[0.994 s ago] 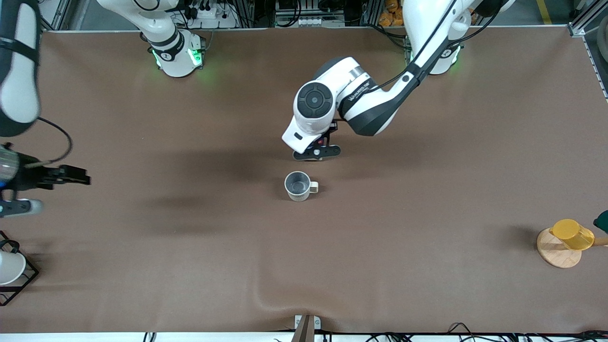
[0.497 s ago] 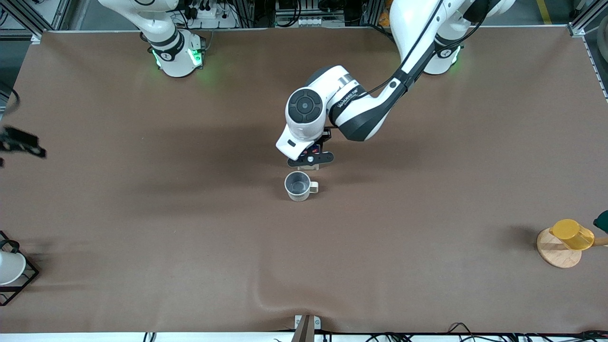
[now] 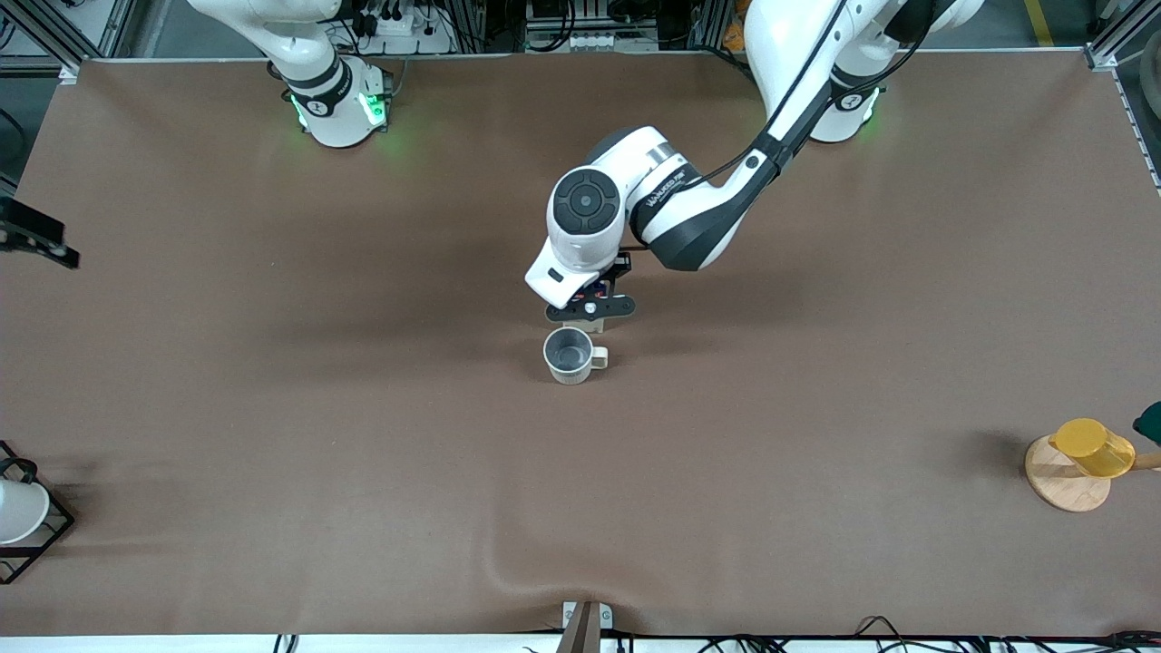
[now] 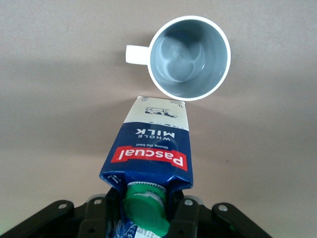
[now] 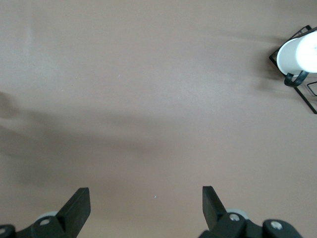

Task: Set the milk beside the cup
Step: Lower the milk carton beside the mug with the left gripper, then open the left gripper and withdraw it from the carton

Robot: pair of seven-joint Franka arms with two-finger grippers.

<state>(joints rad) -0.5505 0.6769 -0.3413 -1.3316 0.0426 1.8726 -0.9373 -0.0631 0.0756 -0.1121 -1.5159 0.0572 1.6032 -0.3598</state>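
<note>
While the left gripper (image 3: 590, 308) hangs over the middle of the tabletop (image 3: 363, 408), its jaws are clenched on the milk (image 4: 151, 153), gripping the carton at its gabled top on either side of the green cap (image 4: 144, 208). Seen from the left wrist, the carton's beige lower end points toward the cup (image 4: 189, 57) and lies just beside its rim; whether the base rests on the tabletop cannot be told. From the front, the carton is mostly hidden under the left gripper, just beside the cup (image 3: 570, 355) and farther from the front camera than it. The cup stands upright, its handle (image 3: 599, 359) turned toward the left arm's end of the tabletop and its grey-blue inside showing. Relative to the cup, the right gripper (image 5: 146, 208) waits well apart, over bare tabletop at the right arm's end, its jaws released and spread wide. A white cup in a black wire rack (image 5: 296, 57) shows in the right wrist view. Also well apart from the cup, a yellow cup on a wooden disc (image 3: 1079, 461) sits toward the left arm's end.
</note>
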